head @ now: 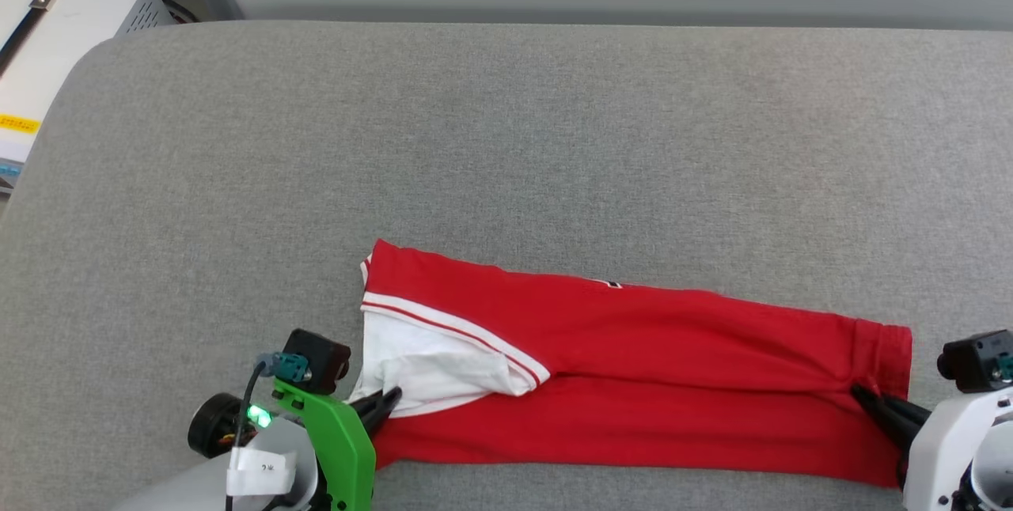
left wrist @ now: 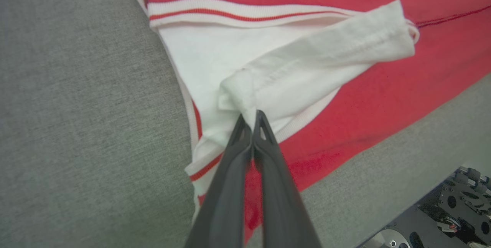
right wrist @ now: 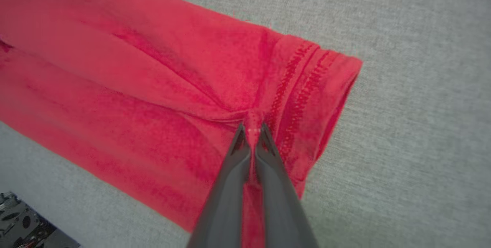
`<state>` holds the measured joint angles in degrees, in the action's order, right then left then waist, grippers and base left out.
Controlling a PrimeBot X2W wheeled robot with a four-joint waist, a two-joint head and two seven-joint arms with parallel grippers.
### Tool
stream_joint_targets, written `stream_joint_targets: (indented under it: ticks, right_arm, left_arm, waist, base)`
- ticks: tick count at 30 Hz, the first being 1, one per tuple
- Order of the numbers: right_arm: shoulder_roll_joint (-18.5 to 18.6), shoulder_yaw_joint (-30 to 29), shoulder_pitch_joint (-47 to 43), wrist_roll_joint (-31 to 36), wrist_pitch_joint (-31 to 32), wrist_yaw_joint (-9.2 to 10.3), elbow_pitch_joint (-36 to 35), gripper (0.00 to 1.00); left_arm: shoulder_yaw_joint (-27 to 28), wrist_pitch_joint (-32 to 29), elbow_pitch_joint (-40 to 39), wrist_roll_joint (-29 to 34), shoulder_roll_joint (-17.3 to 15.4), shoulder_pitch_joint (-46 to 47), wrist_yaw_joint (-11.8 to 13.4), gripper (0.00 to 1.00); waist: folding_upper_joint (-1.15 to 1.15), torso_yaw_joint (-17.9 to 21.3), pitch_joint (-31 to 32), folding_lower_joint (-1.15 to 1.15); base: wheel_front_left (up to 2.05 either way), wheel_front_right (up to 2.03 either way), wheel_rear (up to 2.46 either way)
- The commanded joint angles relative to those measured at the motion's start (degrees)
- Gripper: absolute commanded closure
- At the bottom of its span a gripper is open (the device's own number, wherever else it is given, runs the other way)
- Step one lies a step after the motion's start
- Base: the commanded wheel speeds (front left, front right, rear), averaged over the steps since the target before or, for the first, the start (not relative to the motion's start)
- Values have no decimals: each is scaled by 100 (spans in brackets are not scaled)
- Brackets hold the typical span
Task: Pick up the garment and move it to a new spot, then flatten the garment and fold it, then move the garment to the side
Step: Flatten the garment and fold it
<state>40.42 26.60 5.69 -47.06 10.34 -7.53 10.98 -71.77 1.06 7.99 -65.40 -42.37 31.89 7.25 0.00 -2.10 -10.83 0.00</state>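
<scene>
Grey fabric surface (head: 506, 139) — garment (head: 633, 337): red jersey in a long folded band, white sleeve (head: 427, 361) with striped trim; left gripper (left wrist: 251, 116) clamped on sleeve, right gripper (right wrist: 252, 127) clamped on hem (right wrist: 307, 86).

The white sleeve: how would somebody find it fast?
Look at the big grey fabric surface; a long red shirt lies near its front edge. At the shirt's left end is the sleeve, pinched by the left claw. It's the only white part, with striped trim.
</scene>
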Motion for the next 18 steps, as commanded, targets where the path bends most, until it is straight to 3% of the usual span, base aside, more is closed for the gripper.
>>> stream_joint_targets:
  ticks: [1, 5, 6, 7, 8, 13, 18]
  right_arm:
    - [-84, -2, -99, 33, 23, 4, 40, 100]
    - [-228, 3, -107, 12, -15, 4, 184, 100]
    - [-254, -17, -94, 8, -39, 4, 195, 95]
    - [-275, -44, -73, -1, -70, 4, 192, 44]
    - [-280, -71, -56, -12, -108, 4, 168, 0]
    - [-220, -420, -86, -142, -197, 4, -284, 0]
    - [-40, -997, -208, -327, -110, 4, -767, 0]
  left_arm:
    - [-1, 38, 94, -51, 67, -125, -33, 100]
    - [5, 159, 317, -11, 183, -143, -44, 100]
    - [22, 226, 362, 17, 204, -141, -16, 64]
    - [69, 349, 402, 42, 222, -144, 24, 0]
    - [118, 477, 427, 72, 229, -148, 70, 0]
    - [333, 1116, 409, 391, 161, -207, 497, 0]
    - [769, 1363, 160, 675, 160, -384, 1009, 0]
  waist:
    - [0, 8, -51, 0]
    - [0, 4, -72, 0]
    - [0, 5, -59, 0]
    - [0, 13, -31, 0]
    - [0, 17, -5, 0]
    - [0, 32, 190, 0]
    - [0, 16, 272, 0]
  base:
    - [0, 0, 0]
    - [0, 0, 0]
    - [0, 0, 0]
    - [0, 0, 0]
    - [0, 0, 0]
    - [0, 0, 0]
    - [0, 0, 0]
